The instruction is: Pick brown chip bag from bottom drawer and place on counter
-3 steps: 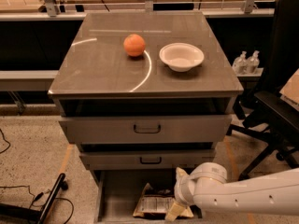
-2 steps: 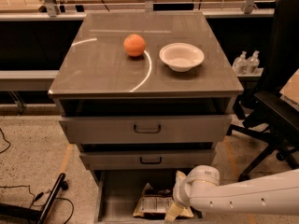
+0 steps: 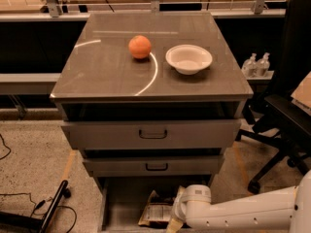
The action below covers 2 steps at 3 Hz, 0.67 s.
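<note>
Brown chip bag [image 3: 155,211], one, lies in bottom drawer [image 3: 105,208] beside the pincer [image 3: 174,223], grip impossible to tell; desk [image 3: 107,69] holds one ball [image 3: 140,47], one bowl [image 3: 189,58].

My arm's white wrist now sits lower and a little further left at the bottom centre of the frame than a second ago. This brings my gripper [image 3: 174,223] deeper into the bottom drawer [image 3: 121,198], just beside the right edge of the brown chip bag [image 3: 155,211].
</note>
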Tool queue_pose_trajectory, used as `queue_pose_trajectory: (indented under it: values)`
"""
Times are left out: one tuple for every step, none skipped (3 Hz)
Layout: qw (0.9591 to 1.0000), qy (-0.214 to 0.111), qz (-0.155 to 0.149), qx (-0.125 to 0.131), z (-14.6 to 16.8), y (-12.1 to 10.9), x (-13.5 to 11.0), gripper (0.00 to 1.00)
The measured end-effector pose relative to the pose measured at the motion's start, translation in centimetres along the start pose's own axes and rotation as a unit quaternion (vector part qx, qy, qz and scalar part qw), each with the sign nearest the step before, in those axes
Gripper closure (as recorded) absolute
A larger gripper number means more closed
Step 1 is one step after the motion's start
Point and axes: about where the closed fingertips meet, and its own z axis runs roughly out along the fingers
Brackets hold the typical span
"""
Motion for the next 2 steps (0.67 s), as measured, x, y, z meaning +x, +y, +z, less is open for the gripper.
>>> queue_pose_trajectory:
  values:
    - [0.9999, -0.013, -0.001, 0.009, 2.7, 0.4, -0.4, 0.0]
    - [0.9993, -0.034, 0.0, 0.017, 4.5, 0.4, -1.1, 0.0]
